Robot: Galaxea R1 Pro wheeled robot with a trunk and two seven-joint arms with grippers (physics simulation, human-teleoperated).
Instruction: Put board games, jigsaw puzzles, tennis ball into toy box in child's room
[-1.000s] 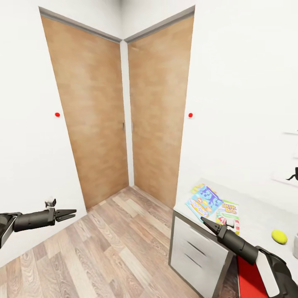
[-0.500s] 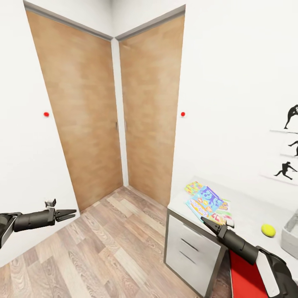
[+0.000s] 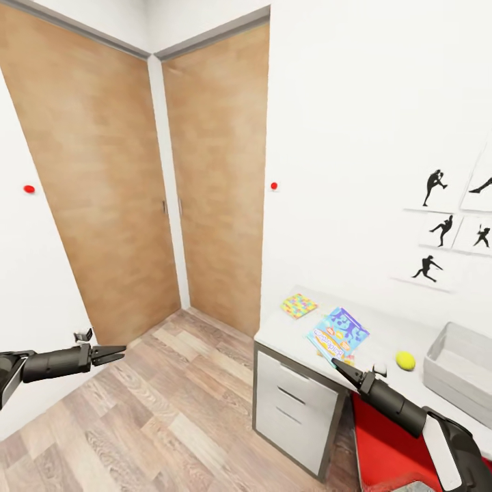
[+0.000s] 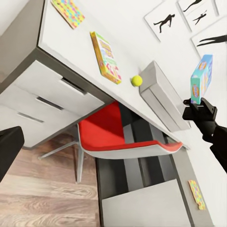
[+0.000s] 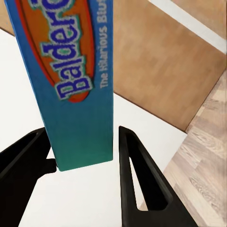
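My right gripper (image 3: 339, 367) is shut on a blue cartoon-printed board game (image 3: 338, 333) and holds it upright above the table (image 3: 287, 326). The right wrist view shows the box (image 5: 71, 80) between both fingers (image 5: 137, 179). In the left wrist view the Skip-Bo game (image 4: 106, 56) lies flat on the tabletop, with the held box (image 4: 201, 78) beyond it. A mosaic jigsaw puzzle (image 3: 298, 305) sits near the table's end. The tennis ball (image 3: 405, 360) rests beside the light-grey toy box (image 3: 459, 369). My left gripper (image 3: 109, 354) is open over the wood floor, holding nothing.
A red chair (image 3: 383, 437) is tucked under the table beside the white drawer unit (image 3: 294, 410). Two wooden doors (image 3: 212, 184) meet in the corner, with red wall buttons (image 3: 274, 185). Baseball silhouettes (image 3: 437, 225) hang above the table. A small colourful flat box (image 4: 197, 194) lies on a lower grey top.
The whole view has swung right: doors shifted left, and the toy box and wall pictures came into sight. Both arms keep their pose, and the right gripper still holds the blue box.
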